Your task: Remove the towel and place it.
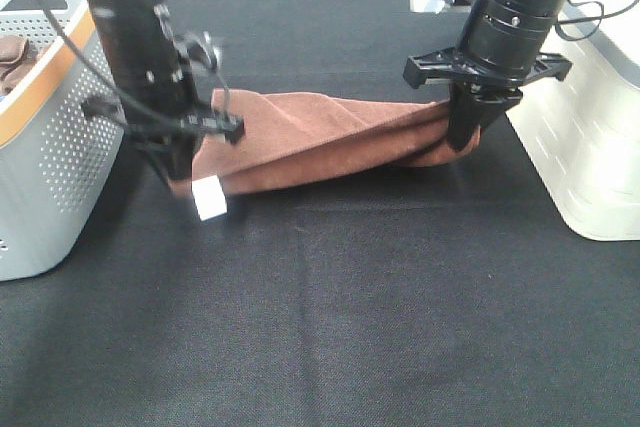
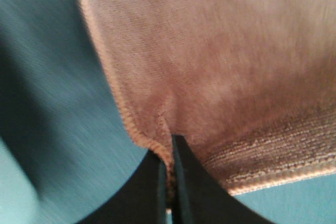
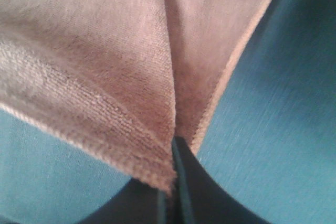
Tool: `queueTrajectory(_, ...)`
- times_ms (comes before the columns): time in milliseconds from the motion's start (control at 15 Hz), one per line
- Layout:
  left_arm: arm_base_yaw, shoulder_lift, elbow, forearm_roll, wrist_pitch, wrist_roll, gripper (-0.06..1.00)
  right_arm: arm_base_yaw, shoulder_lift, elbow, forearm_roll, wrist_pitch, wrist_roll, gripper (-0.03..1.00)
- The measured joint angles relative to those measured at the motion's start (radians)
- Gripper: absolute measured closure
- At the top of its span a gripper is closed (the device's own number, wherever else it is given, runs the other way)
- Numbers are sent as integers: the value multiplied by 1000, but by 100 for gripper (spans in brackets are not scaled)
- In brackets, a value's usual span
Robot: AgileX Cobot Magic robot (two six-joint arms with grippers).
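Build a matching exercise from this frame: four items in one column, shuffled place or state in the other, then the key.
Column 1
1. towel
2. white tag
3. grey perforated basket
4. white bin

Column 2
A. at the right edge of the exterior high view
B. hangs just below the left claw
C. pinched at opposite ends by the left claw and the right claw
D. at the left edge of the exterior high view, holding a bunched brown cloth

Pairs: 1-C, 2-B, 3-D, 4-A
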Motion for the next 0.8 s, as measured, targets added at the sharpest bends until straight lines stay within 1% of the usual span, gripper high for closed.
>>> queueTrajectory(200, -36, -8, 82, 1, -1, -16, 94, 0, 0, 111, 5, -10, 0, 97)
queueTrajectory(333, -43, -8, 106, 0, -2, -18, 94, 0, 0, 137, 9, -14, 0, 97)
queueTrajectory(533, -49, -8, 147, -10, -5, -25, 93, 0, 0, 204, 15, -66, 0, 96)
queueTrajectory(600, -49, -8, 151, -3, -2, -25, 82, 0, 0, 218, 8, -84, 0, 91)
queueTrajectory(667, -49, -8, 151, -1, -1, -25, 68, 0, 0, 222, 2, -86, 0, 84)
queueTrajectory(733, -49, -8, 151, 1, 1, -25, 53, 0, 0, 222, 2, -87, 1, 73)
queueTrajectory(800, -49, -8, 151, 0, 3, -25, 39, 0, 0, 222, 5, -87, 1, 60)
